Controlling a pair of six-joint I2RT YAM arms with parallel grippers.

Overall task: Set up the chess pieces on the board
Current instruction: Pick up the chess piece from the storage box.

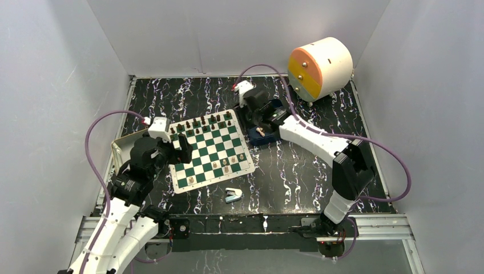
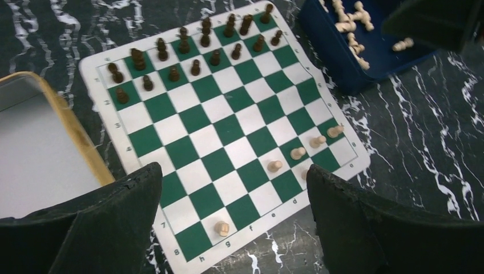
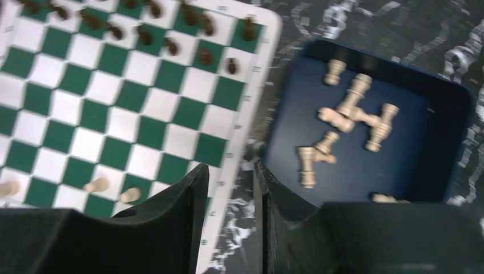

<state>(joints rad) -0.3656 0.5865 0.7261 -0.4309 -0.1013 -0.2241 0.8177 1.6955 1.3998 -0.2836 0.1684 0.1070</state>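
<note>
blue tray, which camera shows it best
right wrist: the blue tray sits nearly whole in frame, its light pieces distinct though blurred. left wrist catches only one corner at the top edge; top external shows it small, half hidden by the right claw.

Overhead and close wrist views, common board (image 1: pixel 208 149)

I see plain pale grey walls (image 1: pixel 51 85) around a black table top with white squiggly lines (image 1: pixel 297 171).
</note>
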